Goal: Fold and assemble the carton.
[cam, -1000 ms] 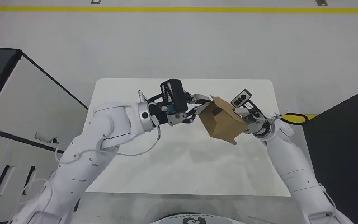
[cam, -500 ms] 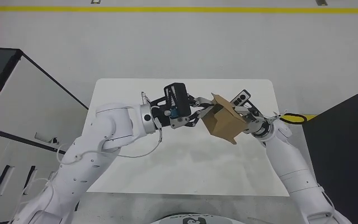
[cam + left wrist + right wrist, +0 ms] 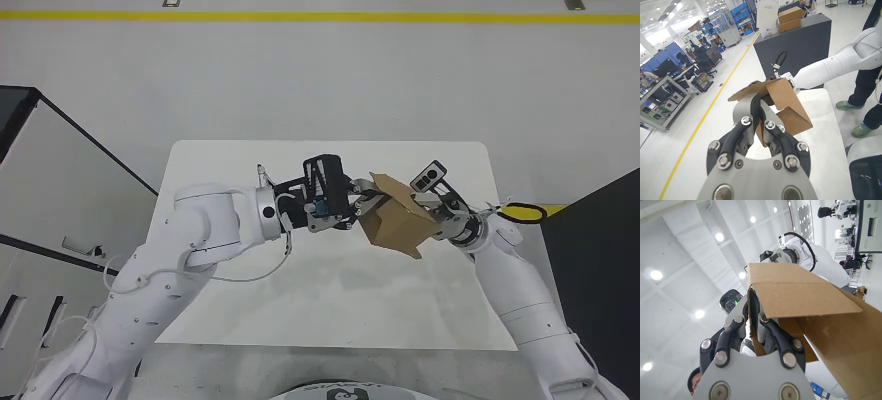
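As we hold the carton (image 3: 396, 226) up over the table (image 3: 300, 300), our left gripper's shut fingers reach into its open end. From there its long axis runs sideways to the right gripper (image 3: 754, 306), clamped on the opposite edge. Both arms seem equally close for the next fold.

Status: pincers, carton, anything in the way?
Left pincer shut empty, against carton flap. Right pincer shut on opposite edge. Part-folded, aloft over table. No obstruction seen.

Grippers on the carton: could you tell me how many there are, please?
2. Left gripper only touches the carton with shut fingers; right gripper pinches the opposite side.
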You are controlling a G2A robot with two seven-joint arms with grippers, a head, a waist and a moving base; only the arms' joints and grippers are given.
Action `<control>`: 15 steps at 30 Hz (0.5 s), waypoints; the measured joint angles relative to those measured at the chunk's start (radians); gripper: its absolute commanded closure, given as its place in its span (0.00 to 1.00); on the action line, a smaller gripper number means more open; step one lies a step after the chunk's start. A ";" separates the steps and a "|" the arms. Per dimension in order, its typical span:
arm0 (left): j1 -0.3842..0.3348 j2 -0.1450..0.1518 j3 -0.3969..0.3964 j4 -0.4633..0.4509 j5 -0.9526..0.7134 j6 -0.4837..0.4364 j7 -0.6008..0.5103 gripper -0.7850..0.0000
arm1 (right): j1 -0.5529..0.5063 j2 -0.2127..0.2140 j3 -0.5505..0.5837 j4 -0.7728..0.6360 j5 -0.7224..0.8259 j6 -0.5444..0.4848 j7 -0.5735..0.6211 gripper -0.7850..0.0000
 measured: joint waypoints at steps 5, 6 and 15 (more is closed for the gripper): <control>0.005 0.000 -0.013 -0.003 0.002 0.015 0.010 1.00 | -0.001 -0.001 0.004 0.002 0.004 -0.004 -0.007 1.00; 0.006 0.000 -0.017 -0.006 0.007 0.017 0.015 1.00 | -0.002 -0.001 0.004 0.003 0.007 -0.001 -0.009 1.00; 0.014 0.002 -0.023 -0.020 0.069 -0.010 0.038 1.00 | 0.002 -0.003 -0.009 0.028 0.027 0.064 -0.047 1.00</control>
